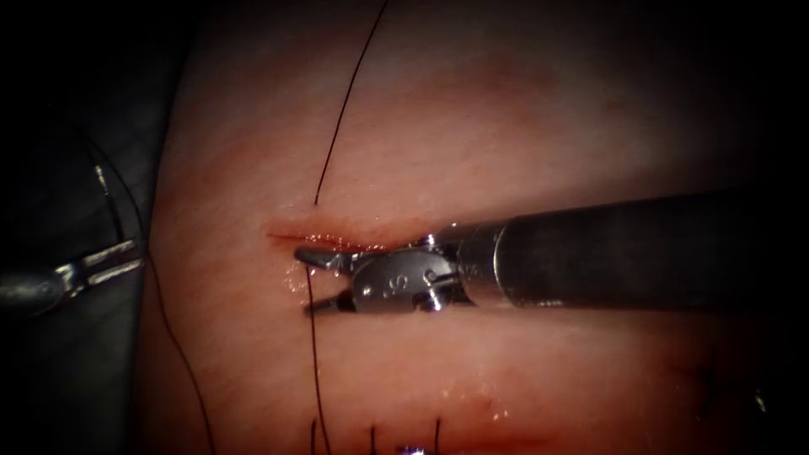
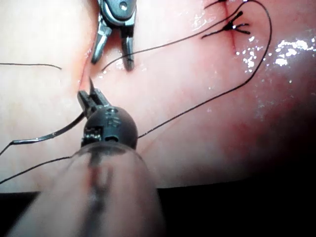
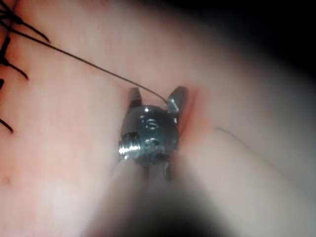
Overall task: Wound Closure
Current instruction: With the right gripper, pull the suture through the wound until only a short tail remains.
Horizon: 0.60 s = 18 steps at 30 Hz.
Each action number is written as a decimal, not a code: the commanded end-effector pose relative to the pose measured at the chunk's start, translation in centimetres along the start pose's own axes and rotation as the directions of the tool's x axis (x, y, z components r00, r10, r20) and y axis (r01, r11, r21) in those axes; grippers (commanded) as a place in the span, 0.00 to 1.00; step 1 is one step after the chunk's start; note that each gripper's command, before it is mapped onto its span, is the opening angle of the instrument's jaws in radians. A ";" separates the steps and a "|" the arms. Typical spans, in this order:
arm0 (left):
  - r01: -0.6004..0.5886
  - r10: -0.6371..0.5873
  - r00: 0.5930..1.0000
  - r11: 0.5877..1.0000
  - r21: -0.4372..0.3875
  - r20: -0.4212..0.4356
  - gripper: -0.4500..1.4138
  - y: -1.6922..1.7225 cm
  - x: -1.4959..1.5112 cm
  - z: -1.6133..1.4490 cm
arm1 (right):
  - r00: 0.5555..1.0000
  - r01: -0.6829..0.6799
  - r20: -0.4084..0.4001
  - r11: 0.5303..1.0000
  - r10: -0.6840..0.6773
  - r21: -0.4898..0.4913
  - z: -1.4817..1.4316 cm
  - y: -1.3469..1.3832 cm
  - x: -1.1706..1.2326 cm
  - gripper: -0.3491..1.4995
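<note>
We are seeing the right tool (image 1: 313, 281) hovering at the cut (image 1: 324, 238) with jaws spread, grasping nothing, thread (image 1: 313, 337) running between them toward six o'clock. At nine o'clock, off the tissue (image 1: 506, 135), the left tool (image 1: 118, 261) is clenching the needle (image 2: 47, 136) near one end.

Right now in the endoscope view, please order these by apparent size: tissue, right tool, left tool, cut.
1. tissue
2. right tool, pincer open, holding nothing
3. left tool, seemingly holding the needle outside the tissue, on the left
4. cut
The last two look alike in length, so their order is unsure.
</note>
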 end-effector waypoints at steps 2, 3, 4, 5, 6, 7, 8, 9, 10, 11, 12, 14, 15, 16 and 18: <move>0.000 0.000 1.000 1.000 -0.001 -0.001 0.00 0.04 -0.02 0.06 | 1.000 0.000 0.002 1.000 0.000 0.009 0.05 -0.06 0.02 0.38; 0.000 0.000 1.000 1.000 -0.001 -0.001 0.00 0.04 -0.02 0.06 | 1.000 -0.011 0.011 1.000 0.010 0.023 0.04 -0.07 0.02 0.12; 0.000 0.000 1.000 1.000 -0.001 -0.001 0.00 0.04 -0.02 0.06 | 0.999 -0.029 0.040 0.999 0.028 0.014 0.03 -0.07 0.03 0.00; 0.000 0.000 1.000 1.000 -0.001 -0.001 0.00 0.04 -0.02 0.06 | 0.999 -0.029 0.040 0.999 0.028 0.014 0.03 -0.07 0.03 0.00; 0.000 0.000 1.000 1.000 -0.001 -0.001 0.00 0.04 -0.02 0.06 | 0.998 -0.040 0.046 0.999 0.040 0.014 0.01 -0.07 0.03 0.00; 0.000 0.000 1.000 1.000 -0.001 -0.001 0.00 0.04 -0.02 0.06 | 0.997 -0.051 0.051 0.999 0.051 0.011 0.00 -0.08 0.03 0.00; 0.001 -0.001 1.000 1.000 -0.001 -0.001 0.00 0.04 -0.02 0.07 | 0.997 -0.057 0.052 0.998 0.056 0.015 -0.02 -0.09 0.04 0.00; 0.001 -0.001 1.000 1.000 -0.001 -0.001 0.00 0.04 -0.02 0.07 | 0.997 -0.057 0.052 0.998 0.056 0.015 -0.02 -0.09 0.04 0.00; 0.001 -0.001 1.000 1.000 -0.001 -0.001 0.00 0.04 -0.02 0.07 | 0.996 -0.071 0.058 0.997 0.069 0.029 -0.09 -0.14 0.07 0.00; 0.001 -0.001 1.000 1.000 -0.001 -0.001 0.00 0.04 -0.02 0.07 | 0.996 -0.071 0.058 0.997 0.069 0.029 -0.09 -0.14 0.07 0.00; 0.001 -0.001 1.000 1.000 -0.001 -0.001 0.00 0.04 -0.02 0.07 | 0.995 -0.074 0.063 0.997 0.072 0.032 -0.16 -0.20 0.10 0.00; 0.001 -0.001 1.000 1.000 -0.001 -0.001 0.00 0.03 -0.03 0.08 | 0.996 -0.068 0.065 0.997 0.066 0.036 -0.33 -0.34 0.20 0.00; 0.001 -0.001 1.000 1.000 -0.001 -0.001 0.00 0.03 -0.03 0.08 | 0.996 -0.066 0.066 0.997 0.063 0.042 -0.40 -0.41 0.25 0.00; 0.001 -0.001 1.000 1.000 -0.001 -0.001 0.00 0.03 -0.04 0.09 | 0.997 -0.059 0.062 0.997 0.056 0.048 -0.60 -0.60 0.42 0.00; 0.000 0.000 1.000 1.000 0.000 -0.001 0.00 0.03 -0.04 0.09 | 0.997 -0.056 0.056 0.997 0.053 0.056 -0.73 -0.71 0.53 0.00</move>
